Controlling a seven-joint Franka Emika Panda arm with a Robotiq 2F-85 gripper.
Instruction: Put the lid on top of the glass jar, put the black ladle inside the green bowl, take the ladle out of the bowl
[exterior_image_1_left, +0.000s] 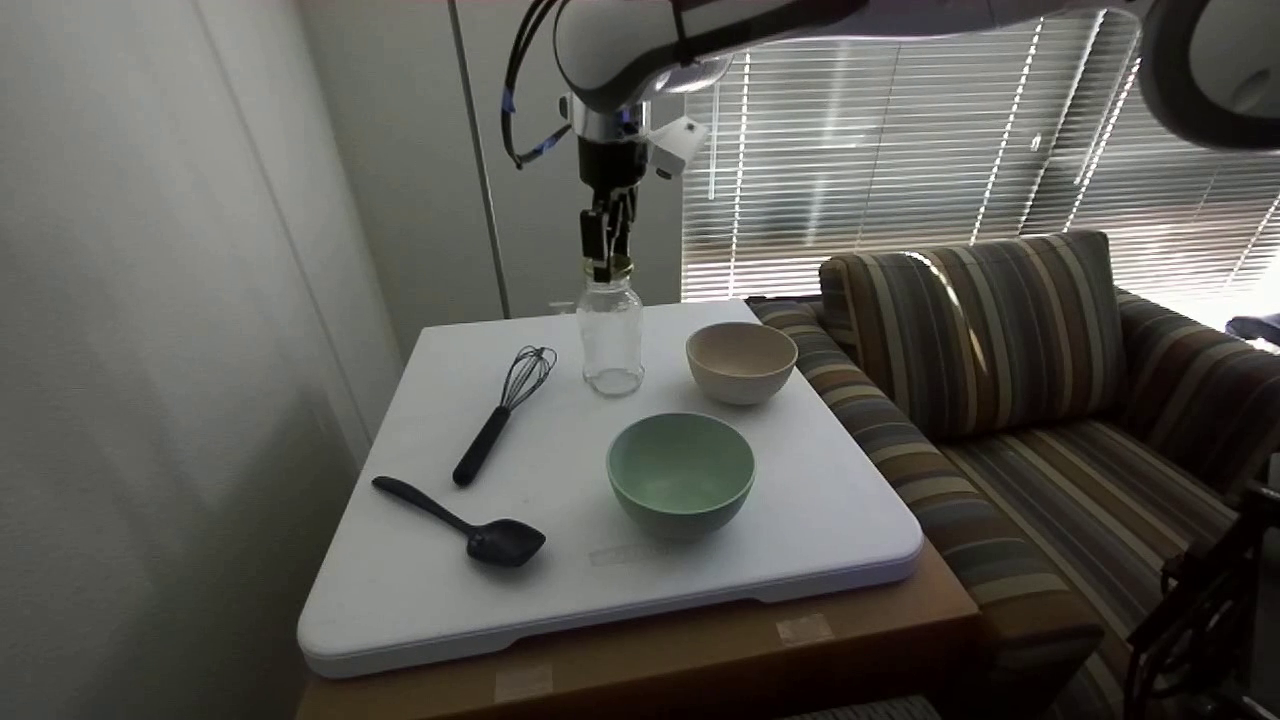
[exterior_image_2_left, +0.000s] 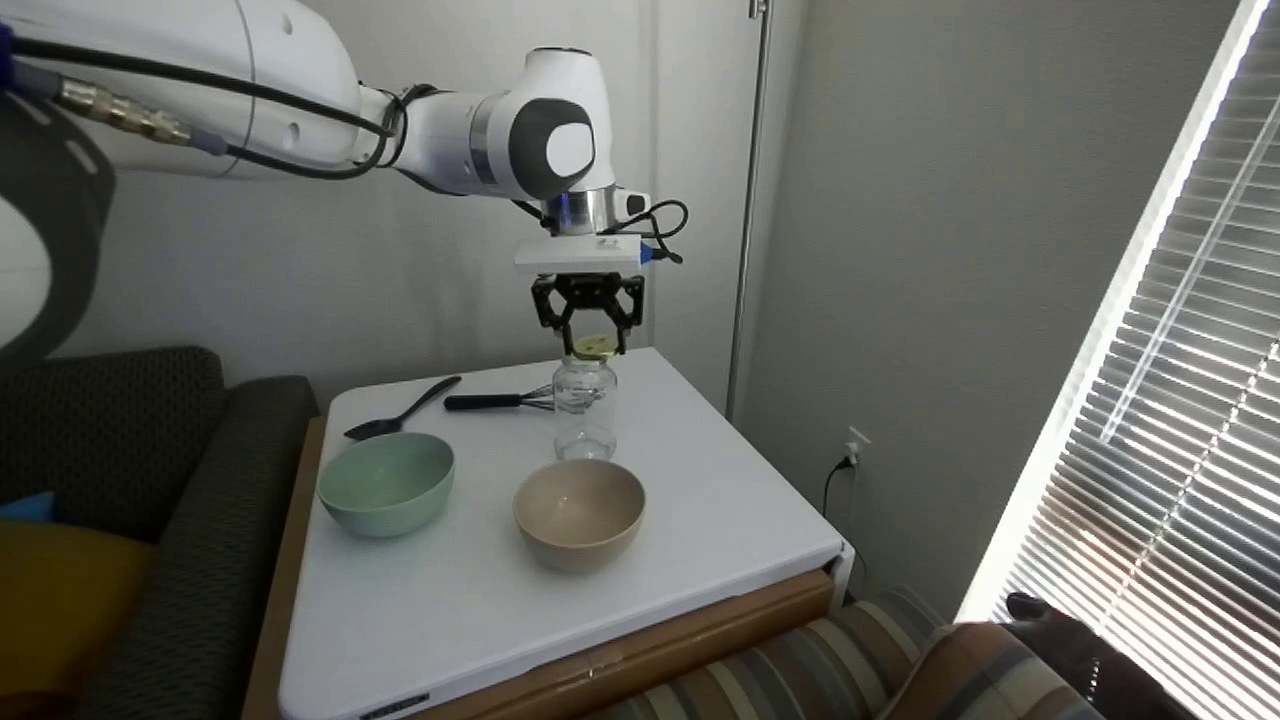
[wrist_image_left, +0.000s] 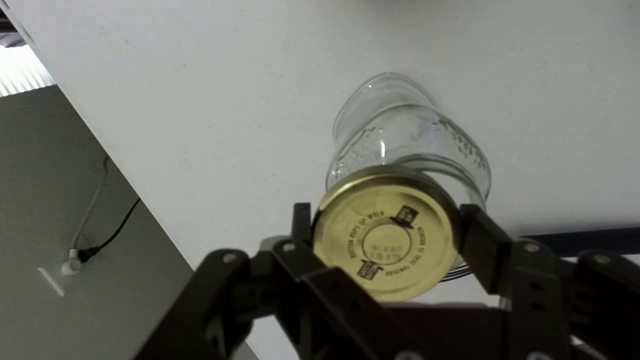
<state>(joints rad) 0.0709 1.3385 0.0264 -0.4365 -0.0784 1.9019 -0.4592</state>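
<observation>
While apparently lidding glass jar (exterior_image_1_left: 612, 345), right of black-handled whisk (exterior_image_1_left: 495, 425) in both exterior views: clasping tilted-looking gold safety-button lid (wrist_image_left: 387, 240) by rim at mouth, with half-spread gripper (exterior_image_2_left: 595, 350). Next, likely: level, seat, release.

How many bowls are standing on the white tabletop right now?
2. The green bowl stands near the black ladle; the cream bowl stands beside the glass jar. Both show whole in both exterior views; no other bowl seems hidden.
</observation>
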